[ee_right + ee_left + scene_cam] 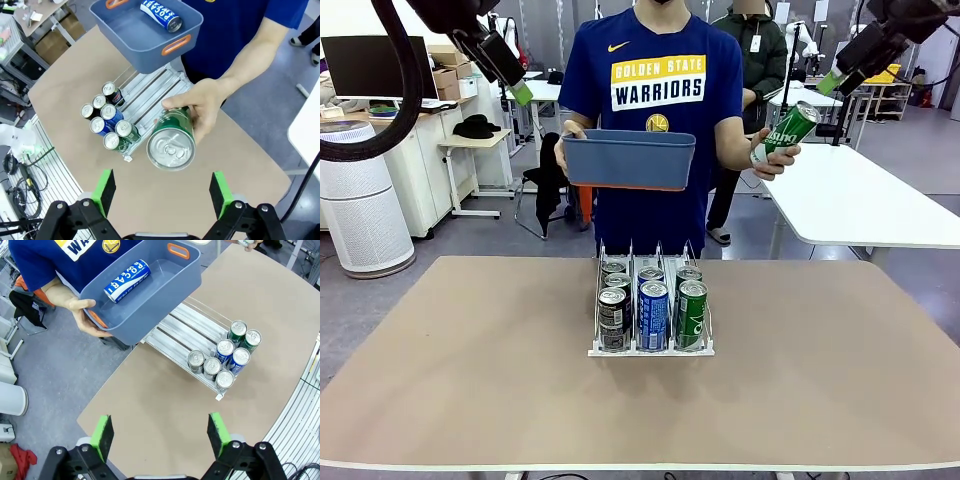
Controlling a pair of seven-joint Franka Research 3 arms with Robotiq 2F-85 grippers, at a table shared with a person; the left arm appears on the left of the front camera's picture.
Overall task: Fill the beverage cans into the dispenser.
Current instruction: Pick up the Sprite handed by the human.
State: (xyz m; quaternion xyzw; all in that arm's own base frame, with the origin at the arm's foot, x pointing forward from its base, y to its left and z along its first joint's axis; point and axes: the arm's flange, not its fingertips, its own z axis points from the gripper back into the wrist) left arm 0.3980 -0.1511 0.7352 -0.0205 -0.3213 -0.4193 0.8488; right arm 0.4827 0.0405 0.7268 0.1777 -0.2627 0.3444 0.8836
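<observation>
Seven beverage cans (652, 300) stand in the dispenser (650, 350) at mid-bench (470, 360) in the front view: three black in the left lane, two blue in the middle lane, two green in the right lane. Across the bench, a person holds a blue-grey bin (628, 160) in one hand (565, 150) and a tilted green can (788, 130) in the other hand (773, 160).

Left wrist view: the left end effector (161, 432) hovers above the bench, fingers apart, nothing between them. A blue can (127, 281) lies on its side inside the bin, which is held over the dispenser's far end.

Right wrist view: the right end effector (161, 192) has its fingers apart and holds nothing. The green can, gripped by the person, points its silver top toward the camera, near the dispenser.
</observation>
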